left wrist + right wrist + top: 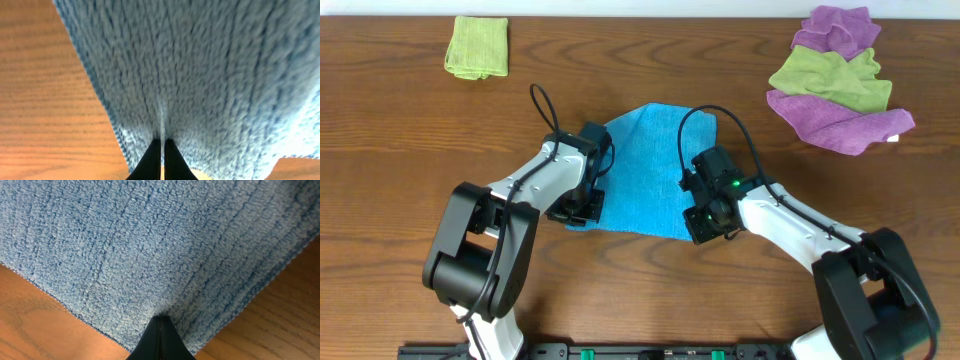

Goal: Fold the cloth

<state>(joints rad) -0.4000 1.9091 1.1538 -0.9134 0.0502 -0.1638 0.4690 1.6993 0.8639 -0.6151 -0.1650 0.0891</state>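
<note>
The bright sky-blue square microfibre cloth (pixel 650 165) lies mid-way along the brown wooden desk (pixel 400 150). The left gripper (pixel 161 145) and right gripper (pixel 160 320) are each pinched closed on its near edge, one by each corner. My advice: lift both evenly and carry that edge straight to the far edge, keeping the corners matched

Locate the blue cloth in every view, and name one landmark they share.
Overhead: cloth mid-frame on the wooden table.
Left wrist: cloth fills the top and right, pinched by the left pincer at bottom centre.
Right wrist: cloth fills most of the frame, with the right pincer shut on its near edge.
Shared landmark: the wooden table bordering the cloth.
</note>
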